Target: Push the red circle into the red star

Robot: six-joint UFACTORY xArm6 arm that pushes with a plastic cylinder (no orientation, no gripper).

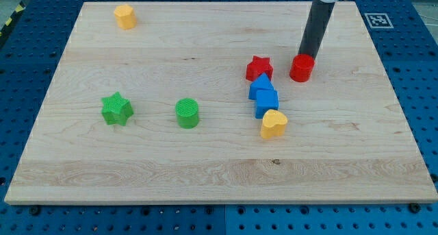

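Camera view: my tip (305, 55) down at the board (205, 173), holding nothing, just a bare rod end right at the top edge of the red circle (301, 68), seemingly touching it. Red circle just below the tip, toward the view's bottom. Red star (259, 68) left of the tip, near the circle but apart from it. Two blue blocks (264, 96) and a yellow heart (273, 124) below-left of the tip. Green circle (187, 113), green star (117, 109) and a yellow block (125, 16) far left.
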